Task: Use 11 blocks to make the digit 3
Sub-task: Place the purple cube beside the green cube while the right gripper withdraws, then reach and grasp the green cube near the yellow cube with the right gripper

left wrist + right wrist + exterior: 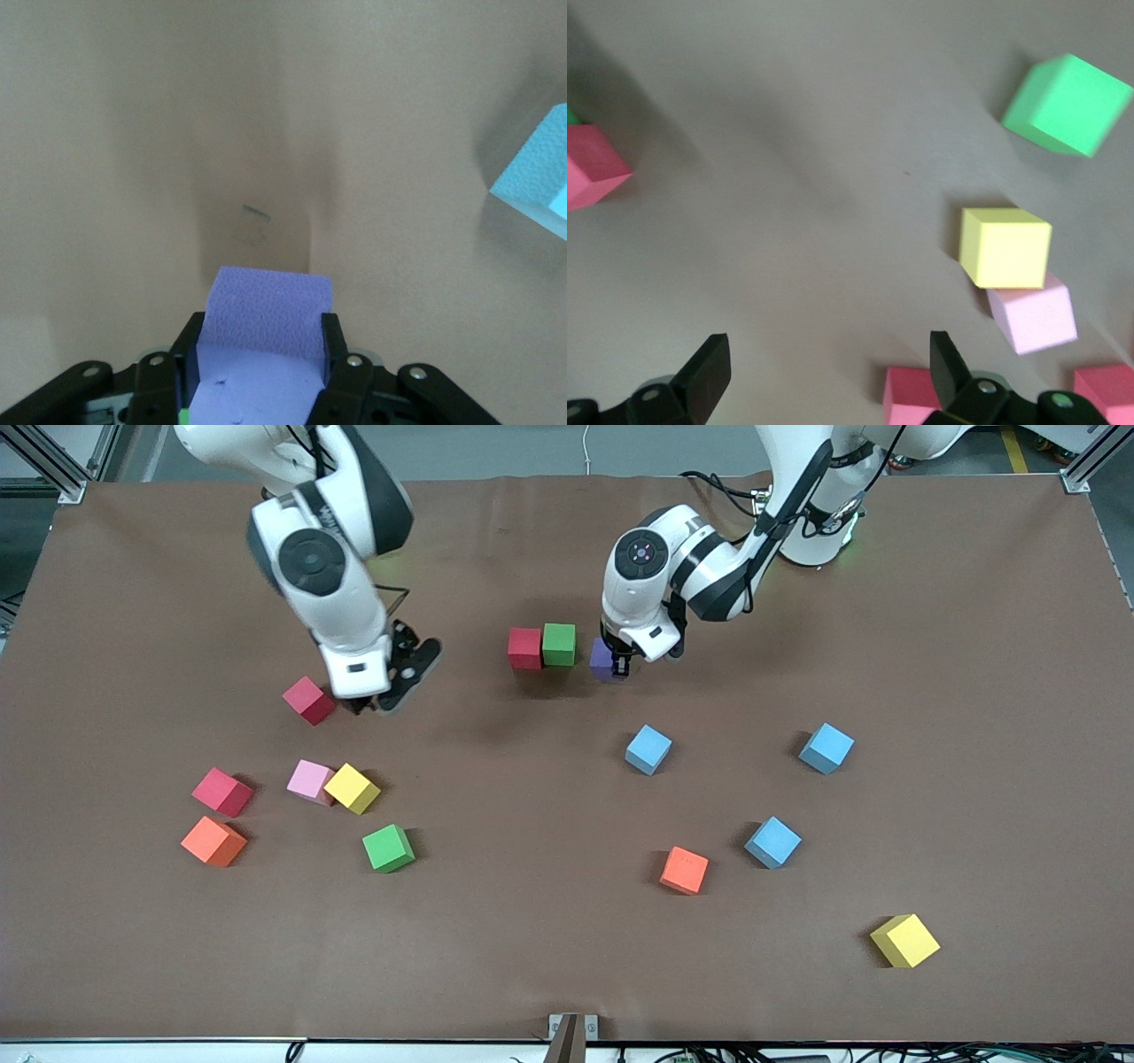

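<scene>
A red block [524, 647] and a green block [559, 644] sit side by side on the brown table cover. My left gripper [620, 664] [261, 354] is shut on a purple block [604, 661] [266, 323], beside the green one toward the left arm's end; a small gap separates them. I cannot tell whether the purple block touches the table. My right gripper [385, 695] [828, 363] is open and empty, high over the cover. Another red block [308, 700] [917, 398] lies below one of its fingers.
Loose blocks nearer the front camera: red [222, 792], pink [310, 781], yellow [352, 788], orange [213, 841] and green [388, 848] at the right arm's end. Toward the left arm's end lie three light blue blocks [648, 749], an orange [684, 870] and a yellow [904, 940].
</scene>
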`<action>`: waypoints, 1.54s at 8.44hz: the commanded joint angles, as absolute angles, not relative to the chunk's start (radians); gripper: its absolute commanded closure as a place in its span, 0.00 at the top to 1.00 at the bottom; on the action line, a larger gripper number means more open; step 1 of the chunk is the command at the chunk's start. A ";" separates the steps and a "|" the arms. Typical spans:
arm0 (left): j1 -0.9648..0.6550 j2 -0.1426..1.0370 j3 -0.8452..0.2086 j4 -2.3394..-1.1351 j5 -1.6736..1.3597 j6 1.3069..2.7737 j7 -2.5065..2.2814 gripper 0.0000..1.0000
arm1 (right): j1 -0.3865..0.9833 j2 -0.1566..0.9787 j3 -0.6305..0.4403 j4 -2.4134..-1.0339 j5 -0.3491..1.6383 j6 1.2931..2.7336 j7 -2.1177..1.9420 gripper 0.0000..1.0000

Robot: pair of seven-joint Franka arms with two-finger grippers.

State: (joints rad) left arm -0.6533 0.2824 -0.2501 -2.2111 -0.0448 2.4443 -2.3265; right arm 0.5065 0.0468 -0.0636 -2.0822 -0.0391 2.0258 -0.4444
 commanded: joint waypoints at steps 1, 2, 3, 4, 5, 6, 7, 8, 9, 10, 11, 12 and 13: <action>-0.649 0.226 -0.264 -2.292 -0.060 2.506 -2.339 0.33 | 0.431 0.032 -0.051 -2.057 -0.018 2.032 -0.440 0.99; -0.650 0.222 -0.276 -2.322 -0.060 2.554 -2.344 0.33 | 0.398 0.034 -0.049 -2.057 -0.018 2.070 -0.431 0.99; -0.650 0.225 -0.282 -2.330 -0.060 2.595 -2.355 0.33 | 0.373 0.035 -0.049 -2.057 -0.018 2.097 -0.341 0.99; -0.652 0.235 -0.284 -2.330 -0.060 2.618 -2.358 0.33 | 0.365 0.040 -0.051 -2.057 -0.018 2.133 -0.243 0.99; -0.655 0.241 -0.285 -2.333 -0.060 2.635 -2.365 0.33 | 0.359 0.057 -0.049 -2.057 -0.018 2.173 -0.179 0.99; -0.655 0.245 -0.296 -2.341 -0.060 2.648 -2.402 0.33 | 0.360 0.087 -0.049 -2.057 -0.018 2.247 -0.110 0.99; -0.655 0.256 -0.296 -2.347 -0.060 2.664 -2.434 0.33 | 0.362 0.122 -0.049 -2.053 -0.018 2.320 -0.079 0.99; -0.655 0.268 -0.298 -2.355 -0.060 2.692 -2.442 0.33 | 0.364 0.186 -0.049 -2.013 -0.018 2.357 -0.077 0.99; -0.653 0.281 -0.305 -2.370 -0.058 2.730 -2.447 0.33 | 0.367 0.266 -0.048 -1.935 -0.017 2.359 -0.078 0.99; -0.653 0.284 -0.316 -2.387 -0.058 2.768 -2.447 0.33 | 0.367 0.340 -0.049 -1.868 -0.018 2.364 -0.078 0.99; -0.653 0.290 -0.328 -2.398 -0.058 2.798 -2.447 0.33 | 0.364 0.401 -0.049 -1.802 -0.028 2.367 -0.086 0.99; -0.653 0.293 -0.339 -2.398 -0.060 2.799 -2.447 0.33 | 0.364 0.452 -0.049 -1.736 -0.031 2.367 -0.086 0.99; -0.653 0.295 -0.345 -2.398 -0.060 2.800 -2.448 0.33 | 0.365 0.486 -0.049 -1.694 -0.034 2.367 -0.090 0.99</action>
State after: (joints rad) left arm -0.6544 0.2995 -0.3330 -2.3855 -0.0448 2.7736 -2.4353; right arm 0.3744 0.4361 -0.0582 -1.7696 -0.0254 2.3799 -0.0931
